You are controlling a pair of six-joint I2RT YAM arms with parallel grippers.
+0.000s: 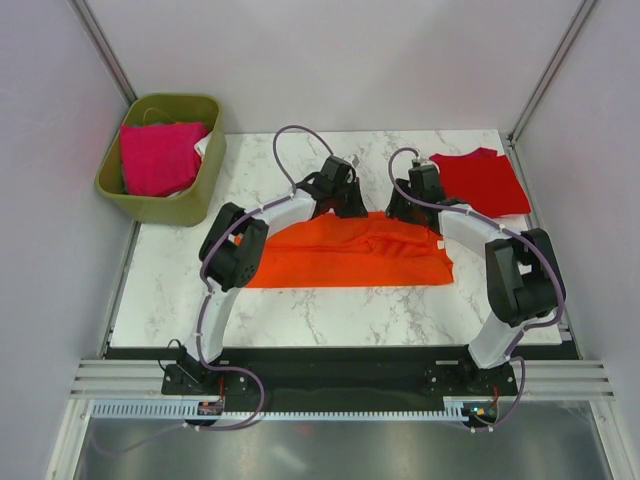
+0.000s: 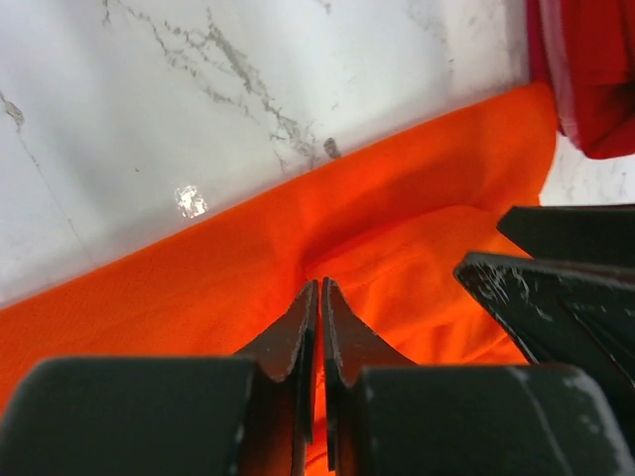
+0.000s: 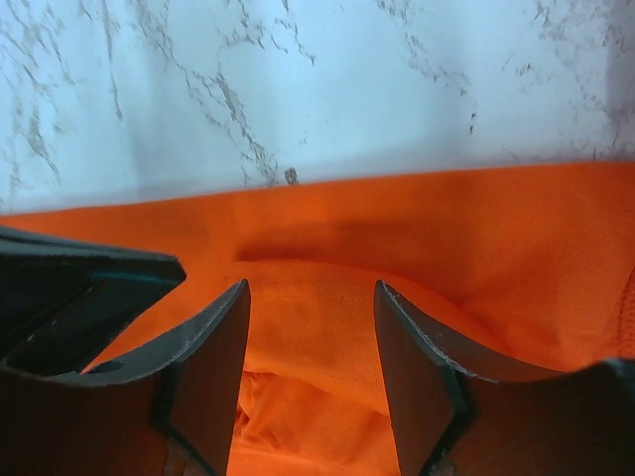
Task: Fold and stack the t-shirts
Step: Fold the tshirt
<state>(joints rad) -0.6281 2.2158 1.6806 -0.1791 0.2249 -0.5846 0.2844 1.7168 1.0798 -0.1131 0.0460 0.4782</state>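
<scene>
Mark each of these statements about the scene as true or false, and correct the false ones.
1. The orange t-shirt lies in the middle of the marble table. True.
2. The magenta pink t-shirt lies flat on the table. False: it sits in the olive-green bin.
3. The right gripper is open above orange cloth. True.
4. The red t-shirt lies on top of the orange one. False: it lies beside it, at the table's far right.
5. The left gripper is wide open. False: its fingers stand almost together.
</scene>
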